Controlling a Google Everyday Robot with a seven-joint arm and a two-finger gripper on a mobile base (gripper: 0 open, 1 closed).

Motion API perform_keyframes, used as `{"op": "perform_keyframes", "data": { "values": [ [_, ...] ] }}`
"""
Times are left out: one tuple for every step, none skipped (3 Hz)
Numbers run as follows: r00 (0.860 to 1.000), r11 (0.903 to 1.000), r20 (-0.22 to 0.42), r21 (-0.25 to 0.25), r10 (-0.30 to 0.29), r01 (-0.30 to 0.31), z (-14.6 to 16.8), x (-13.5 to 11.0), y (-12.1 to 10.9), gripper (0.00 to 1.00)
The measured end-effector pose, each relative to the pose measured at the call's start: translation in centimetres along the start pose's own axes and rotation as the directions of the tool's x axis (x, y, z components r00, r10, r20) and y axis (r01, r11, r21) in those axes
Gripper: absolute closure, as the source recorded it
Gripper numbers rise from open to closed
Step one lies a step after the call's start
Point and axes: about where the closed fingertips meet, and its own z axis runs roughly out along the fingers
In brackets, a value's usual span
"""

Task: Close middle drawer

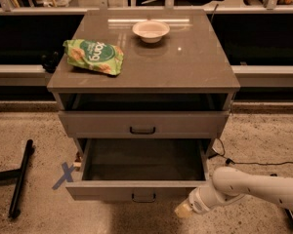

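The middle drawer [136,190] is pulled far out of the grey-taupe cabinet. Its plain front faces me with a small dark loop handle [143,197], and its long box body is empty inside. My gripper [183,209] is at the end of the white arm [249,186] that comes in from the lower right. It is low, just below and in front of the right end of the drawer's front, close to it. The drawer above [142,124] has a taller, wider front and stands slightly out. The lowest drawer is hidden under the open one.
On the cabinet top [185,62] lie a green snack bag [94,56] and a white bowl [151,30]. A black bar [20,179] lies on the floor at left, near a blue tape cross [64,174]. A cable [254,162] runs along the floor at right.
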Motion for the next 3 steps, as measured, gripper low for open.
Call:
{"op": "perform_keyframes", "data": {
  "values": [
    [0.999,0.9965,0.033,0.080,-0.026,0.023,-0.7,-1.8,-3.4,1.00],
    [0.999,0.9965,0.034,0.081,-0.026,0.023,-0.7,-1.8,-3.4,1.00],
    [0.993,0.9835,0.074,0.163,-0.093,0.080,-2.4,-5.8,-6.3,1.00]
  ]
}}
